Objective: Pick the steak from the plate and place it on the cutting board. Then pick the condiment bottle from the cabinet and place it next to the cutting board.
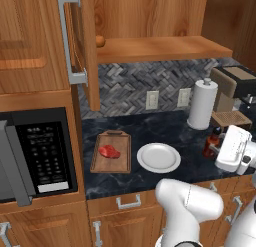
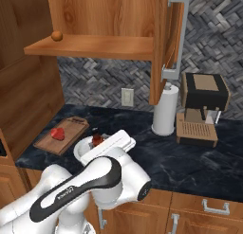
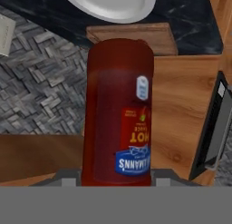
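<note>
The gripper [image 1: 216, 147] is clamped around the condiment bottle [image 3: 118, 112], which sits sideways to the hand so the label faces the hand camera, a firm side-on hold that should keep the slim bottle from slipping while it is carried. From the left base view the bottle hangs well above the dark counter [image 1: 165, 128], right of the plate [image 1: 158, 157], so it does not look close to being set down. The plate is bare because the steak [image 1: 109, 151] already lies on the cutting board [image 1: 122, 163] beside it. The cabinet [image 1: 150, 46] above stands with its door swung wide, its shelf reachable.
</note>
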